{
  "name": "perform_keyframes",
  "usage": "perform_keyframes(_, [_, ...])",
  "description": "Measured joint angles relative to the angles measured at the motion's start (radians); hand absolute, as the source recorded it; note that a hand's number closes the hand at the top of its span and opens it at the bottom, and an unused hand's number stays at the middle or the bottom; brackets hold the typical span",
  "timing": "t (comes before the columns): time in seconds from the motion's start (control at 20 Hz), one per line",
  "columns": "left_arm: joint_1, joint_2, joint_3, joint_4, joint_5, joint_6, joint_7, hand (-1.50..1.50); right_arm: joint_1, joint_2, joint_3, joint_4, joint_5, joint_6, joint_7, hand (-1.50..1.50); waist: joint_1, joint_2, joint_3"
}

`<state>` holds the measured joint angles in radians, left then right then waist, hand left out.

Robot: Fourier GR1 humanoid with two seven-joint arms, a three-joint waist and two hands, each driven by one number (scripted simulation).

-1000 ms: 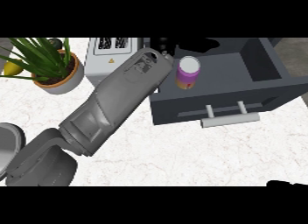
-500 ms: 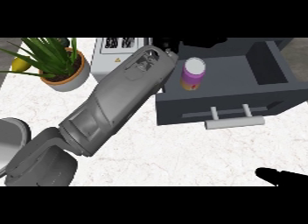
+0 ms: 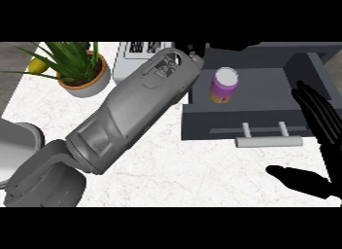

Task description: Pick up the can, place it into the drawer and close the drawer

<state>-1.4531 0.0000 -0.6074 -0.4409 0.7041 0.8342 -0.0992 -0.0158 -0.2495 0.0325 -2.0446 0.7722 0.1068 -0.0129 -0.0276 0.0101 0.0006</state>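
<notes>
The purple can [image 3: 224, 85] with a white top stands upright inside the open dark grey drawer [image 3: 202, 121], near its left wall. My left forearm runs from the lower left up to the drawer's back left corner, where only a little of the left hand [image 3: 194, 49] shows, apart from the can. At the right edge my right hand [image 3: 323, 127] is open, fingers straight and pointing up beside the drawer's front right corner, thumb spread low. The drawer's pale bar handle [image 3: 268, 141] faces me.
A potted green plant [image 3: 84, 73] and a yellow fruit [image 3: 36, 65] sit at the back left. A white appliance [image 3: 142, 48] stands behind the forearm. A grey round vessel [image 3: 5, 151] lies at the left edge. White marble counter [image 3: 195, 170] spreads before the drawer.
My right hand has risen from the lower right corner to stand beside the drawer's front. The can and my left arm stay where they were.
</notes>
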Motion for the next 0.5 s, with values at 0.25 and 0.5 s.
perform_keyframes(0.25, [0.013, 0.020, 0.011, -0.032, -0.017, -0.005, 0.024, -1.50, -0.039, 0.001, 0.058, 0.141, 0.167, -0.060, 0.005, -1.50, 0.026, -0.007, 0.000])
perform_keyframes(0.5, [0.051, 0.066, -0.001, -0.114, -0.051, 0.002, 0.078, -1.50, -0.096, 0.063, 0.072, 0.348, 0.259, -0.205, -0.019, -1.50, 0.047, -0.012, 0.000])
